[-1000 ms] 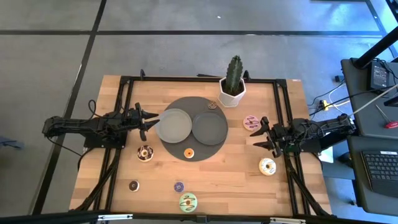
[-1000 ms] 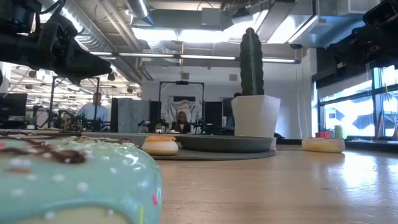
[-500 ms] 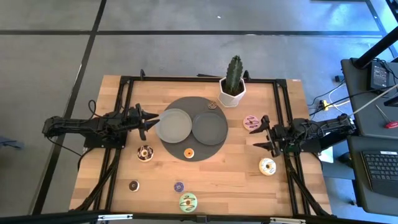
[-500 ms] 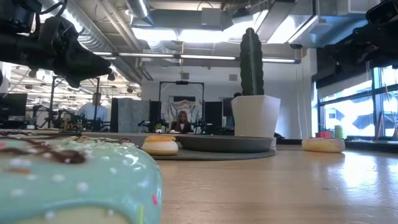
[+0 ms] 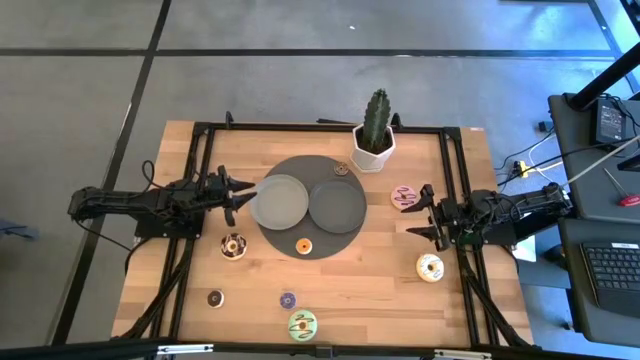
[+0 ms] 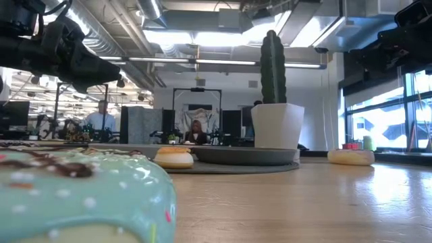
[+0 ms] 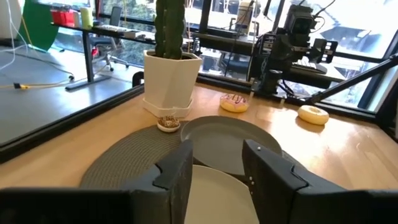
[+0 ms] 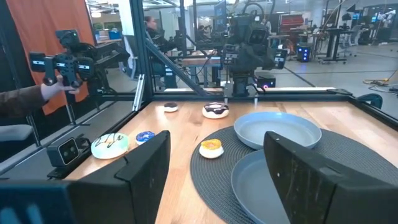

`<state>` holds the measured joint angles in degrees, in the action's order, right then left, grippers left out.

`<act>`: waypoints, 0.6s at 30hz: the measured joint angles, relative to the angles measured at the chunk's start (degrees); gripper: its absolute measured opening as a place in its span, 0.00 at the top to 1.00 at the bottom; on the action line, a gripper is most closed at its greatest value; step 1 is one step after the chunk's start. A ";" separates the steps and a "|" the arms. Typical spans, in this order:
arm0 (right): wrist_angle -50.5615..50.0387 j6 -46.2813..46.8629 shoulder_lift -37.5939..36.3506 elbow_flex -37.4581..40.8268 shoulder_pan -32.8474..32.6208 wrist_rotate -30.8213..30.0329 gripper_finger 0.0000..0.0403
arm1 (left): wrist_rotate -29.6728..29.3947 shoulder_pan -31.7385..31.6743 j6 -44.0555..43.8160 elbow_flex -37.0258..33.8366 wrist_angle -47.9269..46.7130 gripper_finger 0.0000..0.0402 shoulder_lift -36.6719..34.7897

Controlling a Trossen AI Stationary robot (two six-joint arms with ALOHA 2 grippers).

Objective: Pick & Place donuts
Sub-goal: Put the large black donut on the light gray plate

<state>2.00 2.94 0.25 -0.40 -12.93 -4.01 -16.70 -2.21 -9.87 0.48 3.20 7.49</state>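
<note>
Several donuts lie flat on the wooden table: pink [image 5: 404, 196], white [image 5: 430, 267], brown-and-white [image 5: 233, 246], green [image 5: 302, 323], a mini brown one [image 5: 215, 298] and a mini blue one [image 5: 288, 300]. An orange donut [image 5: 303, 245] and a mini brown donut [image 5: 341, 169] lie on the dark round mat [image 5: 300, 228], which also bears two grey plates [image 5: 280, 200] [image 5: 338, 206]. My left gripper [image 5: 238, 197] [image 7: 219, 177] hovers open at the mat's left edge. My right gripper [image 5: 415, 212] [image 8: 214, 168] hovers partly open beside the pink donut. Neither holds anything.
A cactus in a white pot [image 5: 374, 140] stands at the mat's far edge. A black frame [image 5: 320, 127] runs along the table's far and side edges. The green and mini blue donuts lie between the mat and the near edge. People sit in the room beyond the table [image 6: 101, 120].
</note>
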 joint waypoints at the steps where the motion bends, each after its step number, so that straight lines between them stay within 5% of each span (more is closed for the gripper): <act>1: -0.01 0.00 0.00 0.00 0.00 0.00 0.36 | 0.01 0.00 0.03 -0.01 0.00 0.63 0.00; 10: -0.01 1.80 -0.01 -0.01 0.00 0.02 0.36 | 0.67 0.07 -4.91 0.00 -0.02 0.45 0.00; 18: 0.29 2.60 -0.02 0.00 0.00 -1.91 0.36 | 3.06 0.42 -6.81 2.42 2.07 0.45 0.71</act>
<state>2.28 5.54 0.23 -0.40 -12.93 -5.92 -13.64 -1.79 -16.68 2.90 5.27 8.20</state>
